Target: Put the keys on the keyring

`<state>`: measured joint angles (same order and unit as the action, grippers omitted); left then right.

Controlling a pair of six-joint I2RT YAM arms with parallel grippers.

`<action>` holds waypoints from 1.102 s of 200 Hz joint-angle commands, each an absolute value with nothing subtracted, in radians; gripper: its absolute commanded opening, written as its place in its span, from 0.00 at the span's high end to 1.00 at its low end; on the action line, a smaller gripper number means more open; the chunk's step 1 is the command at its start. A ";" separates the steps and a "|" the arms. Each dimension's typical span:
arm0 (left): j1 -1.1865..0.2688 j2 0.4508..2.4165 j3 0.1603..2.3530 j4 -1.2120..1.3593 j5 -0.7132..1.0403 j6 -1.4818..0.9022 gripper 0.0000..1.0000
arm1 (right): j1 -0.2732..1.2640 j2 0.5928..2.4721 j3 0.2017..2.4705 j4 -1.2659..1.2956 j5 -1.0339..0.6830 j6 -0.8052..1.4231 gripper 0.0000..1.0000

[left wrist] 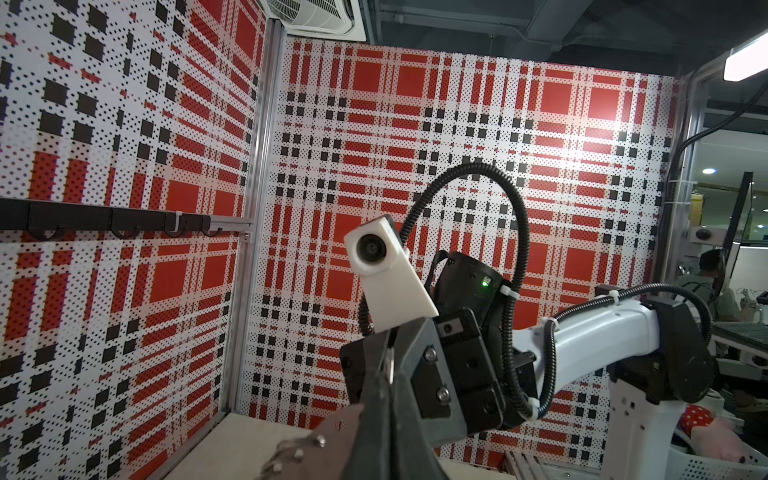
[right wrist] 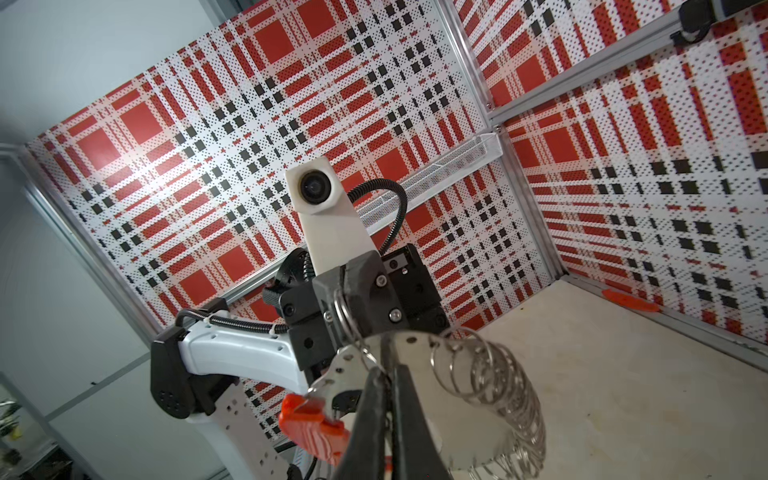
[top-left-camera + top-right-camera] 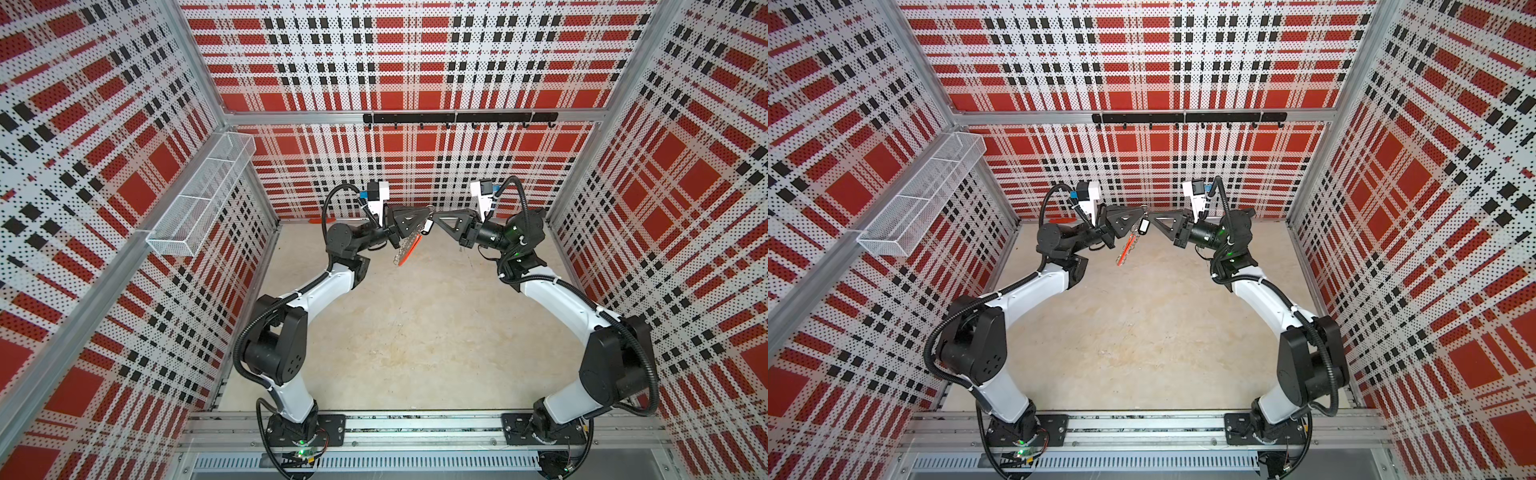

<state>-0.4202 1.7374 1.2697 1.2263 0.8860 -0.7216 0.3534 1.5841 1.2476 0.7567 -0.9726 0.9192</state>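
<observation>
The plaid-walled cell fills both top views, with the pale table [image 3: 395, 332] across the middle and lower frame. A wire basket [image 3: 199, 195] hangs on the wall at the left, and a black hook rail [image 3: 457, 117] runs along the back wall near the top. The 2 arms curve up from the bottom edge and meet tip to tip just above the centre of the frame, lifted off the table.

The left gripper [image 3: 426, 212] is clamped on the keyring [image 3: 406, 249]. The ring hangs from it nearly edge-on, its long axis slanting toward the lower left of the frame. In the right wrist view the keyring [image 2: 490, 386] shows its split rings fanned out low in the frame. The right gripper [image 3: 438, 217] has its jaws pressed together right at the hoop's top. Whether they pinch a split ring, the hoop or the key's metal, I cannot tell.

The keys [image 3: 427, 227] hang just under the meeting point, with the black-framed tag dangling between the 2 tips, just beside the hoop's top. Both tips are about equally near. The tag lies below and slightly left of the right gripper, so that arm seems best placed to guide it. A lone red-orange strip [image 3: 316, 221] lies at the foot of the back wall, well apart.
</observation>
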 commanded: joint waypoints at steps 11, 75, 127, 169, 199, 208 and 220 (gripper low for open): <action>-0.435 1.735 1.263 1.386 0.931 -0.720 1.00 | 0.371 1.648 1.294 0.745 -1.059 1.009 0.95; -0.442 1.766 1.270 1.438 0.954 -0.780 1.00 | 0.397 1.655 1.356 0.589 -1.075 0.933 0.71; -0.424 1.760 1.267 1.458 0.961 -0.819 1.00 | 0.331 1.560 1.245 0.571 -0.971 0.885 0.60; -0.419 1.755 1.259 1.460 0.959 -0.828 1.00 | 0.306 1.457 1.207 0.362 -0.899 0.680 0.55; -0.419 1.759 1.261 1.463 0.954 -0.836 1.00 | 0.309 1.415 1.197 0.307 -0.859 0.578 0.54; -0.419 1.761 1.263 1.464 0.954 -0.838 1.00 | 0.316 1.406 1.191 0.302 -0.852 0.560 0.53; -0.419 1.762 1.266 1.464 0.955 -0.840 1.00 | 0.329 1.402 1.192 0.293 -0.849 0.517 0.52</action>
<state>-0.4160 1.7683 1.2591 1.4071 0.9611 -0.8272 0.3096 1.4414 1.1999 0.3477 -0.8814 0.6430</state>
